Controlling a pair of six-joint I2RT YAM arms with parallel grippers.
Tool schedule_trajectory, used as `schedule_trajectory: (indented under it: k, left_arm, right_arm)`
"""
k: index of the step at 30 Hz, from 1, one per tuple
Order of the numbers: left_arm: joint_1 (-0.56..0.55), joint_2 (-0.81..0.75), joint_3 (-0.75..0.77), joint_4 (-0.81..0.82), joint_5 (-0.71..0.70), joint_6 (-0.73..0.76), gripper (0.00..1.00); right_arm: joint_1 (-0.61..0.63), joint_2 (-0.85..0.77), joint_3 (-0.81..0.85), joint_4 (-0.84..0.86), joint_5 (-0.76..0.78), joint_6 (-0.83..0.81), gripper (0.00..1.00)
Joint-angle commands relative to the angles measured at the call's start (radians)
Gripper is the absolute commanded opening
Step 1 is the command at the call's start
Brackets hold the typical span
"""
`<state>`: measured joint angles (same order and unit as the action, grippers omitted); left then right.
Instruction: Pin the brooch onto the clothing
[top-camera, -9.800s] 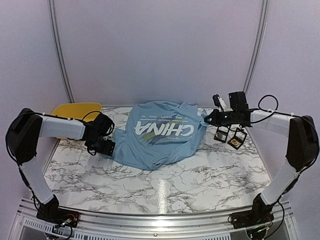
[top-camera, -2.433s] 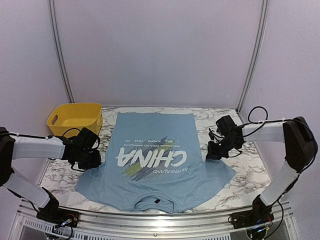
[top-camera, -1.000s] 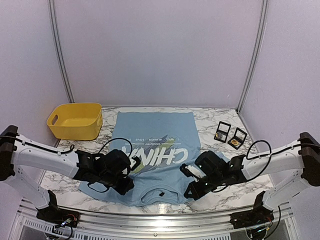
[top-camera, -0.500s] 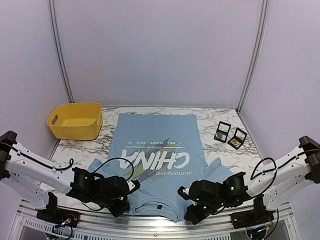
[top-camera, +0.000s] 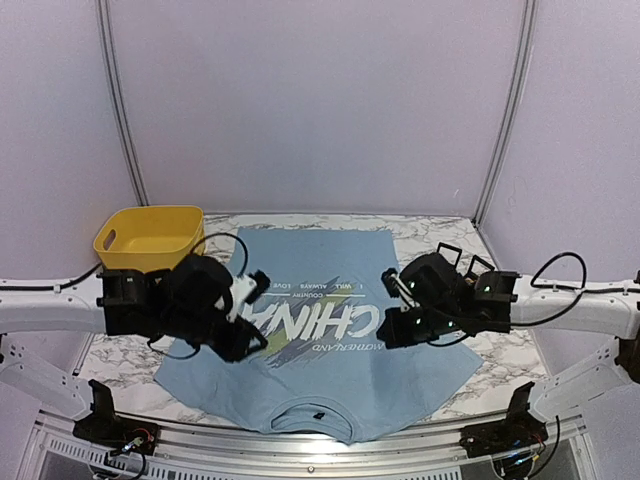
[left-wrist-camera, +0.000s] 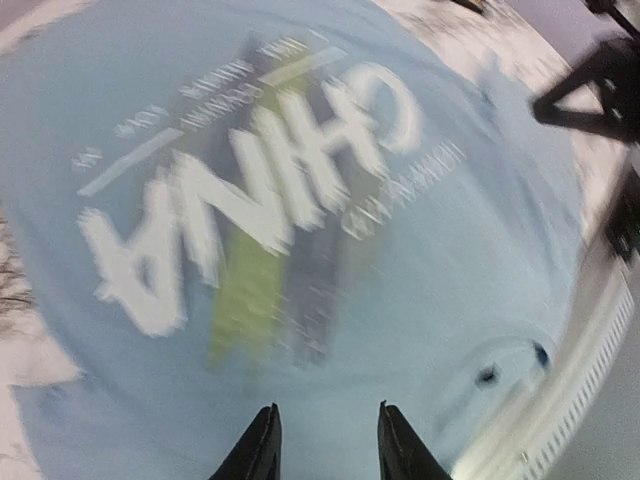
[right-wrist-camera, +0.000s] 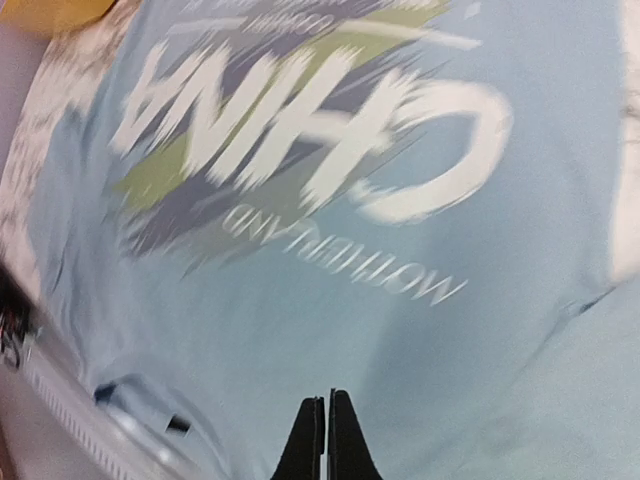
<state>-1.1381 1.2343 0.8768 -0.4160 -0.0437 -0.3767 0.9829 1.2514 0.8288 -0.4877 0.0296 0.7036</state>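
The clothing (top-camera: 320, 385), a light blue T-shirt with white "CHINA" lettering, lies flat on the marble table (top-camera: 130, 345), collar toward the near edge. My left gripper (top-camera: 230, 340) hovers above the shirt's left chest. In the left wrist view it (left-wrist-camera: 325, 440) is open with nothing between its fingers, over printed blue cloth (left-wrist-camera: 450, 250). My right gripper (top-camera: 398, 330) hangs above the right chest. In the right wrist view it (right-wrist-camera: 327, 405) is shut on nothing, above the shirt (right-wrist-camera: 400, 330). The brooch is hidden behind my right arm.
A yellow basket (top-camera: 150, 238) stands at the back left corner. Edges of small black boxes (top-camera: 449, 250) show behind my right arm at the back right. Both wrist views are motion-blurred.
Both arms have lifted from the shirt's near edge by the collar and moved back over the chest. The left gripper has partly closed and holds no cloth. The right stays shut.
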Motion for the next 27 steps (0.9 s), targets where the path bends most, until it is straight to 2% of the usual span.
schedule_trajectory:
  k: [1, 4, 9, 12, 16, 20, 27]
  left_arm:
    - [0.290, 0.104, 0.073, -0.023, -0.127, 0.050, 0.33]
    - [0.436, 0.216, 0.131, -0.023, -0.129, 0.045, 0.29]
    - [0.576, 0.340, 0.139, 0.010, -0.164, 0.046, 0.29]
    - [0.592, 0.439, 0.176, 0.051, -0.151, 0.054, 0.28]
    - [0.584, 0.569, 0.307, 0.058, -0.040, 0.076, 0.26]
    - [0.581, 0.649, 0.419, 0.072, -0.083, 0.092, 0.25]
    - [0.583, 0.791, 0.491, 0.079, -0.176, 0.125, 0.24]
  right_arm:
    - [-0.274, 0.084, 0.070, 0.036, 0.106, -0.197, 0.00]
    - [-0.432, 0.198, 0.161, 0.105, 0.065, -0.288, 0.00]
    - [-0.556, 0.422, 0.294, 0.124, -0.007, -0.374, 0.00]
    - [-0.605, 0.530, 0.329, 0.171, -0.060, -0.394, 0.00]
    - [-0.613, 0.642, 0.378, 0.209, -0.047, -0.447, 0.00]
    - [-0.613, 0.687, 0.415, 0.255, -0.106, -0.488, 0.00]
    - [-0.613, 0.726, 0.485, 0.181, -0.034, -0.509, 0.00]
